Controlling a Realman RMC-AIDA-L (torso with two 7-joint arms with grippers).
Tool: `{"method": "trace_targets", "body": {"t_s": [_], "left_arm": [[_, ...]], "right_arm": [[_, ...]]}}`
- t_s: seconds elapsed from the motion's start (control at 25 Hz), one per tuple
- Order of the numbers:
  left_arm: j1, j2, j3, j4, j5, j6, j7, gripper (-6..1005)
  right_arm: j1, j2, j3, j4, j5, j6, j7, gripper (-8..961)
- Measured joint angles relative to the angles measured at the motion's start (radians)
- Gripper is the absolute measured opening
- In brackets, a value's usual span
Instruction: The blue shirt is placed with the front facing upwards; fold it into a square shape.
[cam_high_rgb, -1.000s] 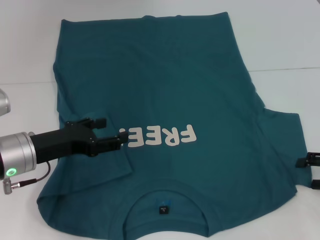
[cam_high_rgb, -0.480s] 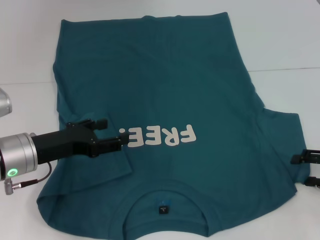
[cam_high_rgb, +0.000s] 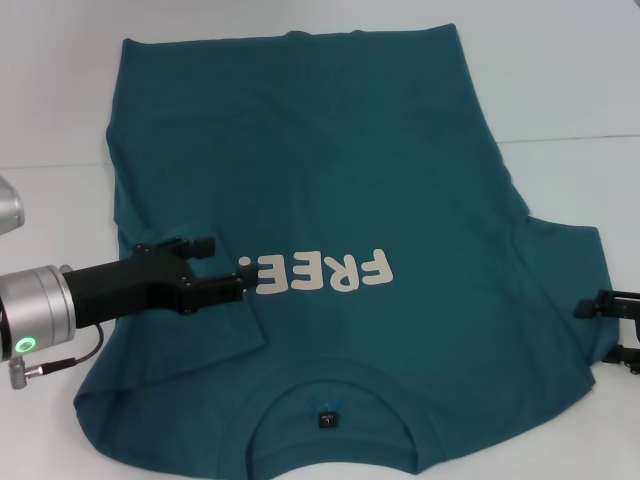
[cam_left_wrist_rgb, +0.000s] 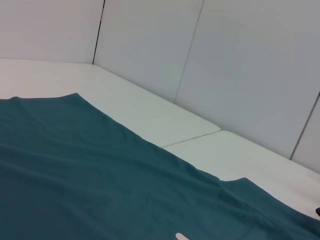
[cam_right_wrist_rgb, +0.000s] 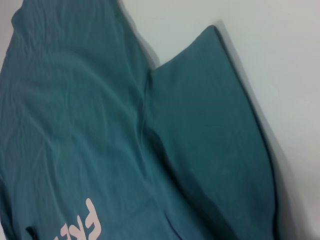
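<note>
- White table (cam_high_rgb: 580, 80) carried everything, with pale wall panels (cam_left_wrist_rgb: 240, 65) behind.
- Left hand (cam_high_rgb: 228, 265) lay low over the shirt's left sleeve side, fingers spread apart, tips beside the "FREE!" print (cam_high_rgb: 322, 272).
- Right hand (cam_high_rgb: 600, 330) sat at the right sleeve's edge, fingers parted.
- Blue shirt (cam_high_rgb: 340, 180) lay flat, print up, collar nearest the robot.

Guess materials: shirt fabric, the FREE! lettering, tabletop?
The blue shirt: soft matte knit, probably cotton; it creases and drapes limply. FREE! print: flat off-white layer, likely screen print or vinyl. Table: smooth white hard panels, maybe laminate, with a seam.
</note>
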Motion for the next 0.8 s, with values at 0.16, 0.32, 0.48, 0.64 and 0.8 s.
{"method": "trace_targets", "body": {"t_s": [0.16,0.32,0.48,0.64,0.8], "left_arm": [[0.000,0.000,0.000,0.000,0.000,0.000,0.000,862],[0.000,0.000,0.000,0.000,0.000,0.000,0.000,862],[0.000,0.000,0.000,0.000,-0.001,0.000,0.000,862],[0.000,0.000,0.000,0.000,0.000,-0.001,0.000,862],[0.000,0.000,0.000,0.000,0.000,-0.009,0.000,862]], "right_arm": [[0.001,0.001,0.000,0.001,0.019,0.003,0.000,835],[0.001,0.000,-0.002,0.001,0.030,0.001,0.000,833],[0.004,-0.001,-0.009,0.001,0.031,-0.002,0.000,832],[0.004,-0.003,-0.014,0.009,0.027,-0.006,0.000,830],[0.002,-0.007,-0.018,0.014,0.024,-0.015,0.010,828]]}}
